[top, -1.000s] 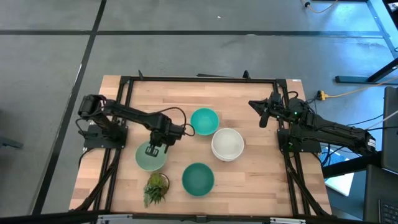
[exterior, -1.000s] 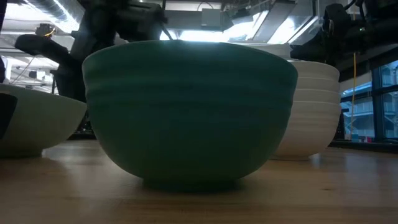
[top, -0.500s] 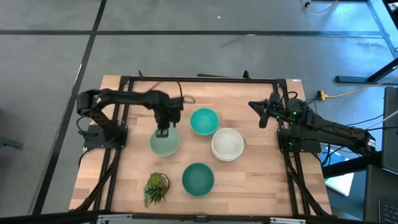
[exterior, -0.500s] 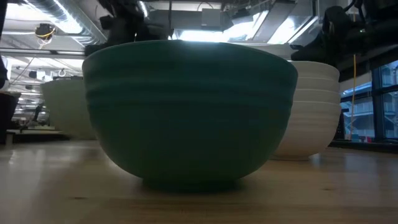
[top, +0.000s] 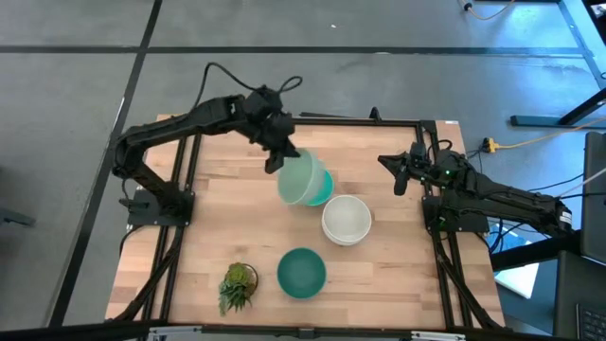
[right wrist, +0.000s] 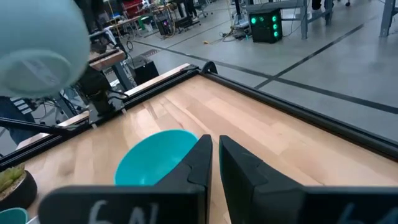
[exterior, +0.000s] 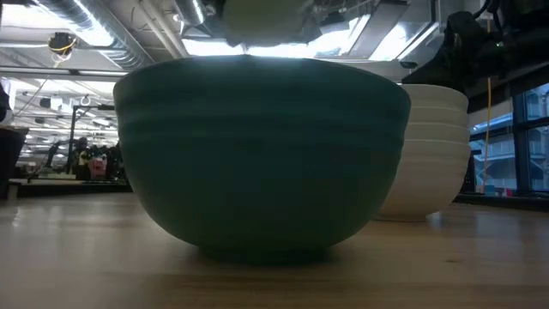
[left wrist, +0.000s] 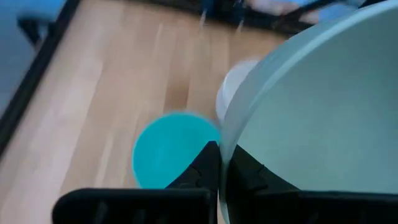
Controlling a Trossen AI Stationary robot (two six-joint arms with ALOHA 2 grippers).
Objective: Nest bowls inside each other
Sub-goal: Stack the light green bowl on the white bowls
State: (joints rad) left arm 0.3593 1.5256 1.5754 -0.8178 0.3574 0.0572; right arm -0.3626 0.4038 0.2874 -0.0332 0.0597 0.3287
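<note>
My left gripper [top: 280, 156] is up in the air over the middle of the table, shut on the pale mint green bowl [top: 301, 180]. That bowl hangs above the light teal bowl [top: 323, 189], which stands on the table and shows below in the left wrist view [left wrist: 165, 149]. The stack of white bowls [top: 347, 220] stands right of it. The darker teal bowl [top: 302, 272] stands near the near edge and fills the low view [exterior: 257, 154]. My right gripper [top: 398, 172] waits shut at the table's right edge. My left gripper holds the mint bowl by its rim [left wrist: 222, 140], on the bowl's far-left side. One finger [left wrist: 205, 165] is outside the wall and the other [left wrist: 255, 177] inside. The fingers come from above. The bowl is lifted clear and hangs tilted below them.
A small potted plant [top: 237, 287] stands at the near-left corner. A black frame [top: 303, 120] runs round the table. Bare wood lies on the left half where the mint bowl stood, and between the white stack and the right edge.
My left gripper has carried the mint bowl from the near-left part of the table toward the far edge and the right. It has risen high, so the bowl is lifted clear and tilted, and now hangs over the light teal bowl.
</note>
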